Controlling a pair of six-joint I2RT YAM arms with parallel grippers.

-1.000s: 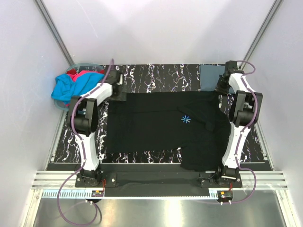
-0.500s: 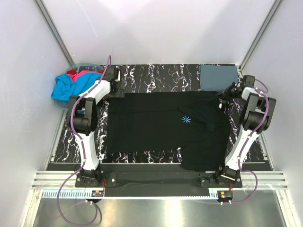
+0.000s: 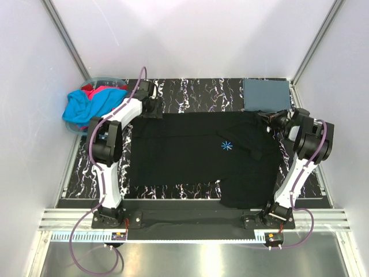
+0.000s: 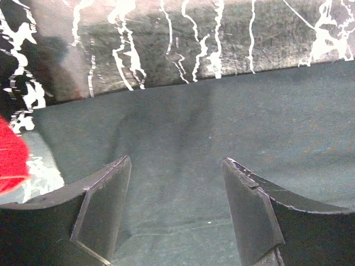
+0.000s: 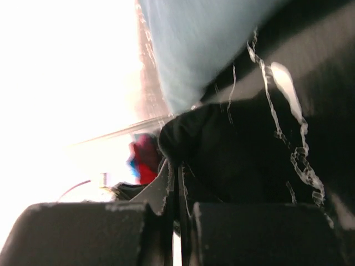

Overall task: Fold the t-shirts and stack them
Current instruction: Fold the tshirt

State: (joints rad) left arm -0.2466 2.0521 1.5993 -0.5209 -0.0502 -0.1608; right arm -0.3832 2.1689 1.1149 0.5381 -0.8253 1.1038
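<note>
So, quick status from my end. The black t-shirt (image 3: 190,153) is lying spread across the middle of the marbled mat (image 3: 190,89), mostly flat, with its near right part reaching toward the near edge. The slate blue-grey shirt (image 3: 265,93) sits folded in the far right corner, and the cyan shirt (image 3: 81,107) and red shirt (image 3: 95,90) are heaped in the plastic tub (image 3: 106,78) at far left.

My left gripper (image 4: 176,166) has its fingers spread wide, low over the far left edge of the black shirt, nothing between them. My right gripper (image 5: 176,172) is pressed together at the far right corner, and from the wrist view it looks like it's pinching a small bunched fold of the black cloth.

Handling-wise, I'd guess this thing is light, floppy and thin, so it'll sag and drag instead of holding any shape. I reckon you want both far corners, taken right at the hem where the cloth is doubled. One-sided pulls will probably just skew it.
</note>
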